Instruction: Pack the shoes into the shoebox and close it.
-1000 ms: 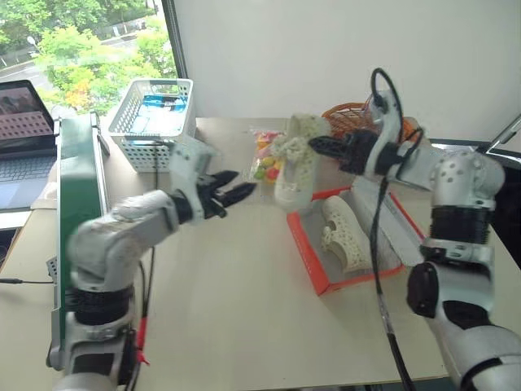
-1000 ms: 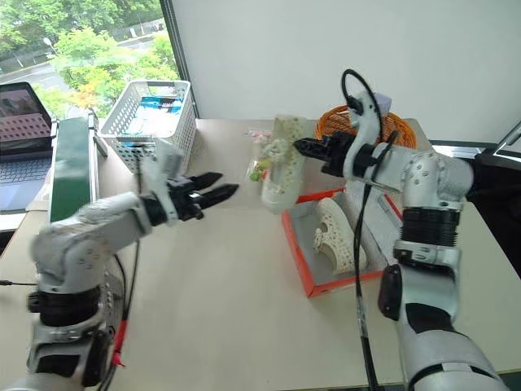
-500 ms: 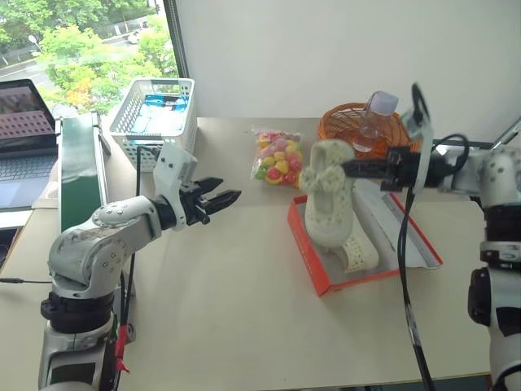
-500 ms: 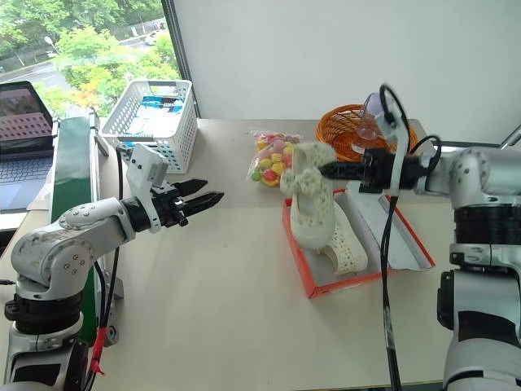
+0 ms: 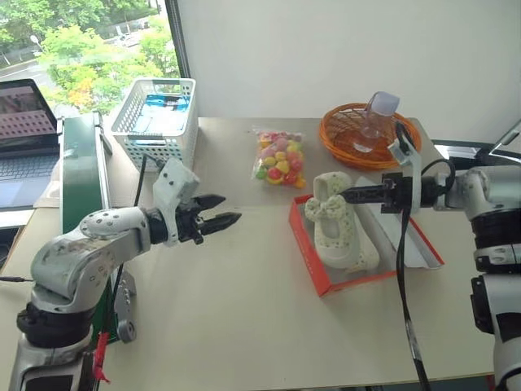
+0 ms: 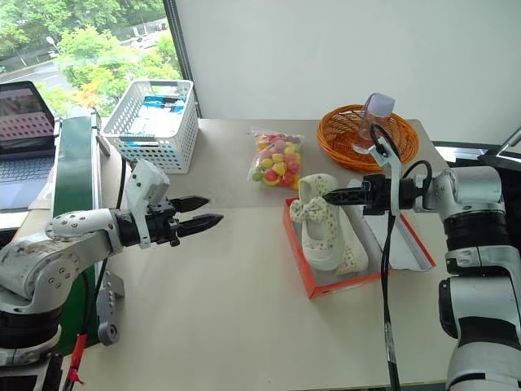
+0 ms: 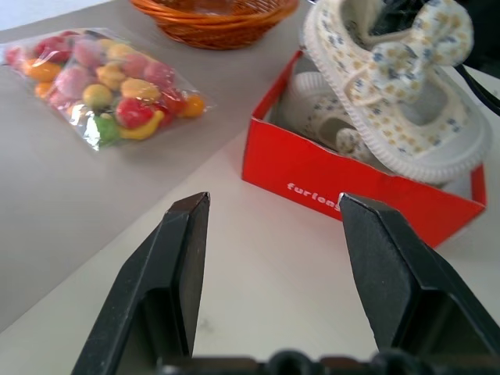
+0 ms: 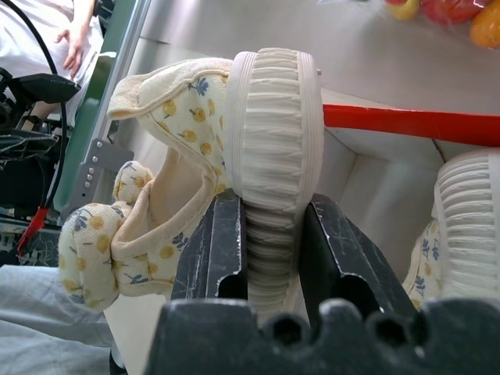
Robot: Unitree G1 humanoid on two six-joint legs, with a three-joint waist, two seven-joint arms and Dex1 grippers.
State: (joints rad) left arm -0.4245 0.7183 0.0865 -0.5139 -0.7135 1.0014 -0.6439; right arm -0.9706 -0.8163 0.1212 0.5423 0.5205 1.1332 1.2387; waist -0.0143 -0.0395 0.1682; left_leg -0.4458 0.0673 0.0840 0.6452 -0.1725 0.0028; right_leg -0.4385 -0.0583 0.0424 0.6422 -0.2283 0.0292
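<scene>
A cream shoe (image 5: 332, 221) with small flower print and a bow hangs tilted in my right gripper above the open red-orange shoebox (image 5: 307, 251), over the second shoe (image 5: 363, 259). My right gripper (image 5: 346, 196) reaches in from the right and is shut on the upper shoe's ribbed sole at the heel (image 8: 273, 141). The box's lid (image 5: 411, 240) lies flat open on its right side. My left gripper (image 5: 230, 208) hovers open over the bare table, left of the box, pointing toward it; in the left wrist view its fingers (image 7: 183, 266) frame the box's red wall (image 7: 351, 199) with nothing between them.
A bag of coloured candies (image 5: 277, 156) lies behind the box. An orange wicker basket (image 5: 362, 134) holding a plastic bottle (image 5: 376, 120) stands at the back right, a white lattice basket (image 5: 155, 118) at the back left. A green frame (image 5: 77, 179) and a laptop (image 5: 24, 138) line the left edge.
My right gripper brought the shoe down from mid-air, turning it, to just above the box, over the other shoe. My left gripper sank a little and drew back, staying open.
</scene>
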